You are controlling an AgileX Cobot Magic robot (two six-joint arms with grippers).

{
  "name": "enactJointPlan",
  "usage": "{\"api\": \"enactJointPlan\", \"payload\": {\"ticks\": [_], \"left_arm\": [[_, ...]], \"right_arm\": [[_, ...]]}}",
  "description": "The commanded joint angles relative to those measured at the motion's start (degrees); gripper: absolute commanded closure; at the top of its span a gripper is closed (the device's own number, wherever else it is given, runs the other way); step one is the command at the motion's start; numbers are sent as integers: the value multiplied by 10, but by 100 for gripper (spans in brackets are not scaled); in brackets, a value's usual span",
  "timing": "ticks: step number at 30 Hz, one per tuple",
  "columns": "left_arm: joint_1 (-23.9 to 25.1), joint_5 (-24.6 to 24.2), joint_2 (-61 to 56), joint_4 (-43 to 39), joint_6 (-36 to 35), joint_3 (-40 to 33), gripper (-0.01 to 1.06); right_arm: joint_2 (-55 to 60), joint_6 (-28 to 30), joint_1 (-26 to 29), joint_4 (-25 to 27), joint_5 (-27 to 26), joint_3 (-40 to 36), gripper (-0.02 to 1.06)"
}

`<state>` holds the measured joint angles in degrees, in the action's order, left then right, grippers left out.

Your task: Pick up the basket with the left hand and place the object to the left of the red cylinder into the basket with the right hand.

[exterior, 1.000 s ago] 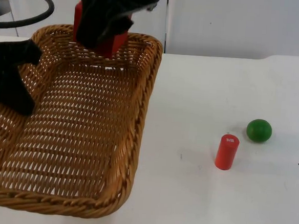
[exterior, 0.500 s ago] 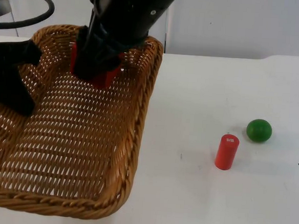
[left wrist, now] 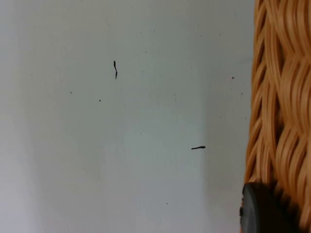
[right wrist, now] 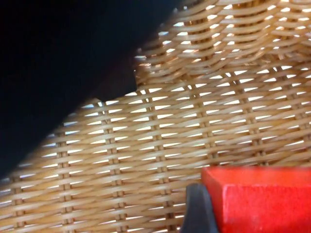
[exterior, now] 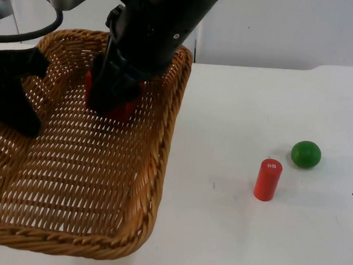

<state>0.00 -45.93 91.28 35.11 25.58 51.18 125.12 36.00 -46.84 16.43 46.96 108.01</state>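
Basket (exterior: 88, 181) held up at its left rim by left gripper (exterior: 12, 106), jaws clamped on the wicker. Red block (exterior: 114, 107) gripped in right gripper (exterior: 109, 94), low inside the basket's far part, just above the weave; release not yet made. Red cylinder (exterior: 268, 179) and green ball (exterior: 306, 154) left on worktop (exterior: 275, 103). Lower than a second ago, block then above the far rim.

Small white label on red cylinder (exterior: 268, 179) top; print illegible.
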Motion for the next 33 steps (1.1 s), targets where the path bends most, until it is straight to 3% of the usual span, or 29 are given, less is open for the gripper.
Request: {"api": "enactJointPlan", "payload": {"ticks": [1, 2, 3, 5, 7, 18, 27, 33], "left_arm": [[1, -8, -10, 17, 1, 0, 105], [1, -8, -10, 17, 1, 0, 105], [1, -8, -10, 17, 1, 0, 105], [1, -8, -10, 17, 2, 0, 105], [1, -8, -10, 17, 2, 0, 105], [1, -11, -10, 17, 4, 0, 105], [1, -11, -10, 17, 7, 0, 105], [1, -11, -10, 17, 7, 0, 105]], "right_arm": [[-3, -7, -4, 3, 3, 3, 48], [-3, -7, -4, 3, 3, 3, 39], [-3, -7, -4, 3, 3, 3, 39], [-5, -7, -4, 3, 3, 3, 27], [-9, -7, -4, 3, 5, 3, 22], [-65, -7, -3, 1, 8, 3, 22], [-127, -9, 5, 5, 56, 2, 22], [-161, -24, 38, 13, 105, 0, 22]]}}
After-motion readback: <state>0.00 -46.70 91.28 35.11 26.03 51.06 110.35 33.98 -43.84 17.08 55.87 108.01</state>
